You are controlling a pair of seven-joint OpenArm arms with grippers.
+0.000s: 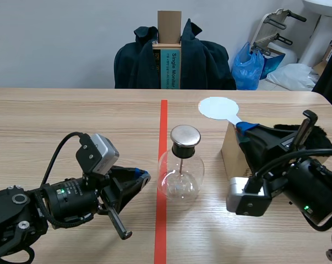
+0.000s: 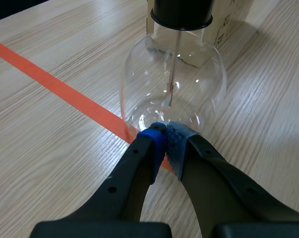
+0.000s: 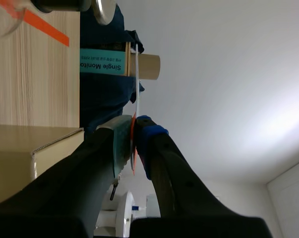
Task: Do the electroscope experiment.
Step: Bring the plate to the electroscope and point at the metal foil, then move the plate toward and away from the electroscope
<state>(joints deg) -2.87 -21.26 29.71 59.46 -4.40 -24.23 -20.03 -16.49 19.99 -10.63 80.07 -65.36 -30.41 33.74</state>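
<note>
The electroscope (image 1: 180,175) is a clear glass flask with a black stopper and a round metal cap (image 1: 185,135). It stands upright at the table's middle, on the orange tape line. My left gripper (image 1: 142,177) lies low at its left, shut on nothing. In the left wrist view the blue pads (image 2: 161,139) meet right at the flask's base (image 2: 173,84). My right gripper (image 1: 244,127) is shut on the handle of a flat white round paddle (image 1: 217,107), held to the right of the cap. The right wrist view shows this paddle edge-on (image 3: 137,89) between the fingers (image 3: 120,136).
A cardboard box (image 1: 233,152) stands just right of the flask, under my right arm. Dark fur-like cloth (image 1: 320,136) lies at the right edge. Behind the table a chair draped with a dark jacket (image 1: 204,63) holds a tall box. A blue bag (image 1: 252,66) sits on the floor.
</note>
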